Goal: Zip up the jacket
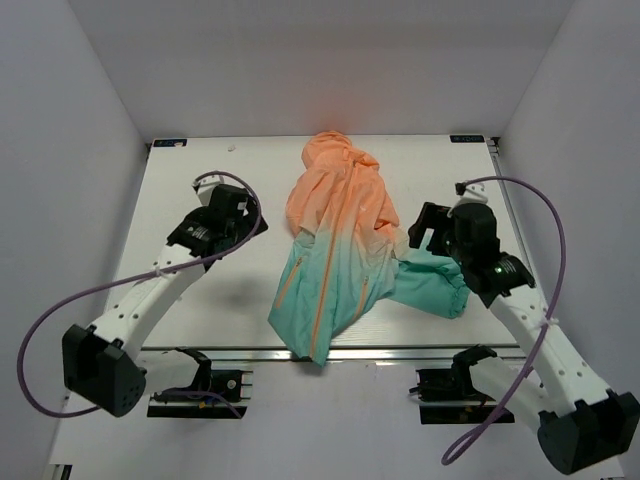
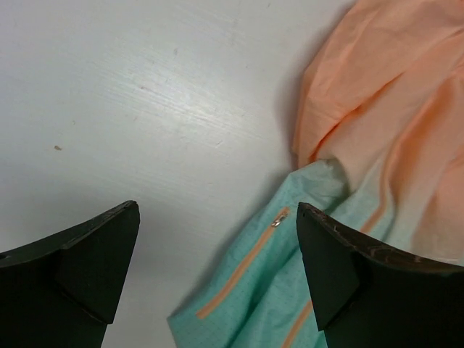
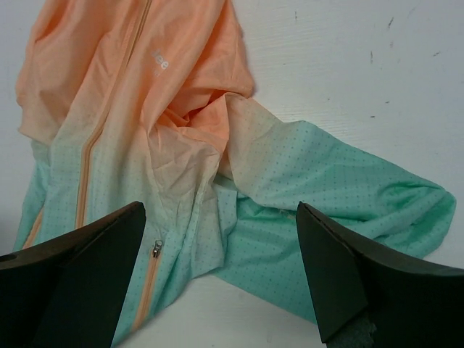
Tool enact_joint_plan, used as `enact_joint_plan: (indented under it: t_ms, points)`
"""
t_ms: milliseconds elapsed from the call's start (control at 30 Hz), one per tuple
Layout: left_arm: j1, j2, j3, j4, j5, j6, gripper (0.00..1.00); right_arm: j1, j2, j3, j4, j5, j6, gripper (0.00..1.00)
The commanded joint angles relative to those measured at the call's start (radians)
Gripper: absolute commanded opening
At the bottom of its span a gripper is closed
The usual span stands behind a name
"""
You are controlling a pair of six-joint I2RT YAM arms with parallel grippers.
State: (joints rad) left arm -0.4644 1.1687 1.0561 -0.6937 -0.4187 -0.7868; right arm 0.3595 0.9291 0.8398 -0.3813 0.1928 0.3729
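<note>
Peach-to-teal jacket (image 1: 335, 250): it lies crumpled on the desk (image 1: 200, 180) between your 2 sets of fingers, gripped by neither.
Left fingers (image 2: 87, 268): spread wide and empty. You see bare desk between them, with the teal hem beside the finger on the right of that wrist view.
Zipper pull (image 2: 276, 221): small and metal, on an orange strip just off that same finger's inner edge.
Right fingers (image 3: 80, 275): spread wide and empty, with the jacket's fabric between them.
Metal pull (image 3: 155, 249): just beside the finger on the left of the right wrist view.
Sleeve (image 3: 348, 196): teal and dotted, it runs between the right fingers and past the far one.
Front zipper (image 1: 322, 300): an orange line running towards the hem; you cannot tell whether it is closed.
</note>
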Motion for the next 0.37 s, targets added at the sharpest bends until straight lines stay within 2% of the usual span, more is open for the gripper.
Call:
enact_joint_plan:
  t_ms: [0,133,333]
  points:
    - [0.016,0.009,0.004,0.02,0.058,0.081,0.98,0.001,-0.099,-0.008,0.016,0.052,0.037,0.89]
    - [0.029,-0.081,-0.048,0.094,0.066,0.1,0.98,-0.001,-0.136,0.002,-0.01,0.071,0.034,0.89]
    - [0.03,-0.141,-0.103,0.108,0.049,0.127,0.98,0.001,-0.17,-0.028,0.018,0.102,0.037,0.89]
